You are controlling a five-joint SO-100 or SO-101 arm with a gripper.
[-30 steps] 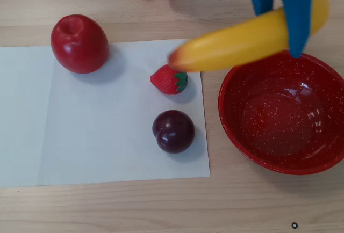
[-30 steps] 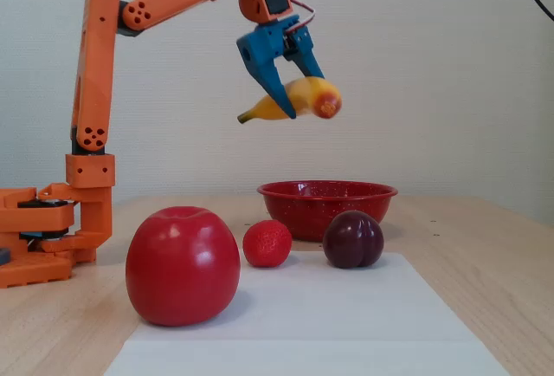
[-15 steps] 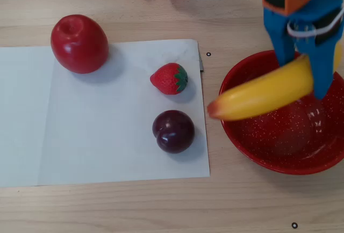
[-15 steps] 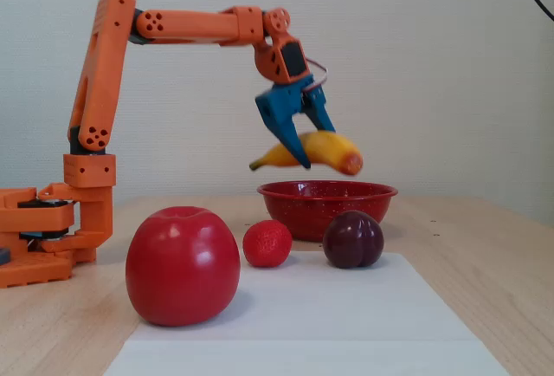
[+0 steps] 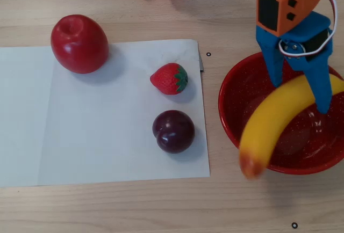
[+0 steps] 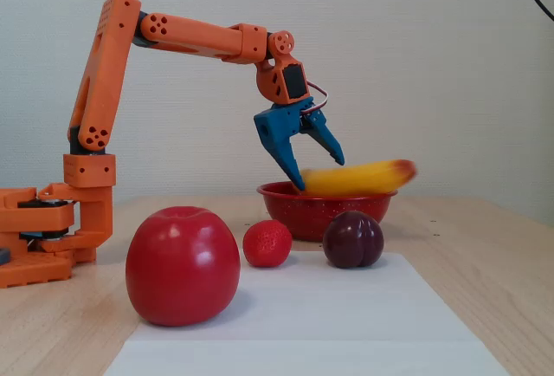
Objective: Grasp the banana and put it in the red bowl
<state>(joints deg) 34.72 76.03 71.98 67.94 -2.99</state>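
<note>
The banana [image 5: 279, 123] is being seen lying across the red bowl [image 5: 232, 120], its upper part over the inside of the bowl and its orange-red end sticking out past the near rim in the overhead view; that end is blurred. In the fixed view the banana [image 6: 359, 177] is lying almost level just above the rim of the red bowl [image 6: 325, 211], with the orange-red end reaching out to the right. The blue claw [image 5: 301, 90] is being held over the bowl with its two fingers spread to either side of the banana's upper part, and in the fixed view the claw [image 6: 318, 168] is seen released, one finger tip down at the banana's left end and the other apart from it. To the left of the bowl a sheet of paper [image 5: 107, 136] is lying on the wooden bench [image 5: 161, 206], carrying a strawberry [image 5: 169, 78] and, just in front of it, a plum [image 5: 173, 131]. An apple [image 5: 79, 43] is sitting at the paper's far edge.
</note>
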